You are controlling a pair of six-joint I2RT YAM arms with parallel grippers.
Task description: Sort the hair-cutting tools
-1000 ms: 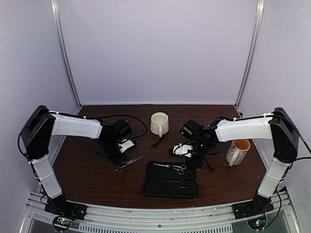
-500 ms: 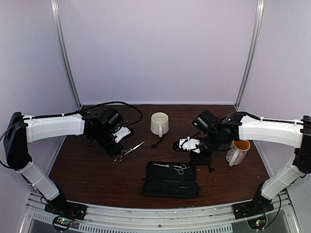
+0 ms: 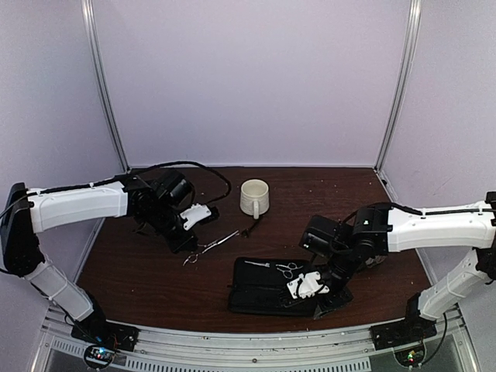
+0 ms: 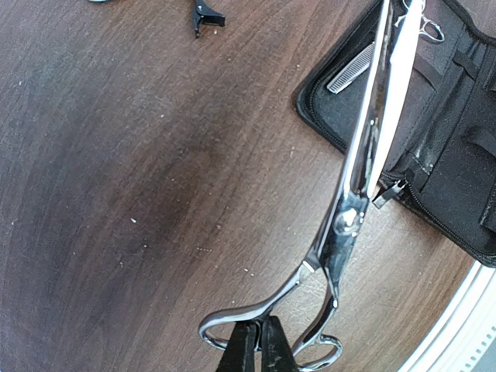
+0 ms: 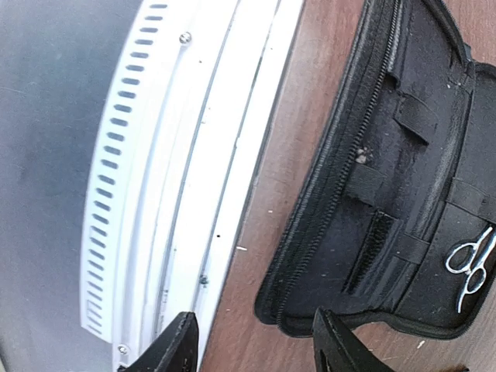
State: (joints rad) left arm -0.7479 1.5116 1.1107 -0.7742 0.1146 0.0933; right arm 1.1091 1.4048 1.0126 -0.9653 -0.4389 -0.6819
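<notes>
Left wrist view: the long scissors run off the top edge, blade tips unseen, and cover part of a comb in the case, itself cut by the right edge. Right wrist view crops the small scissors at its right edge

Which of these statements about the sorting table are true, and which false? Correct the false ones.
1. The left gripper is shut on the handle of the long silver metal scissors. True.
2. The right gripper holds the small silver scissors. False: it is open and empty over the flat black zip case's near corner; those scissors lie inside the case.
3. The black case is zipped shut. False: it lies open.
4. The white ceramic mug stands beyond the case. True.
5. The thin black hair clip is inside the mug. False: it lies on the wooden table.
</notes>
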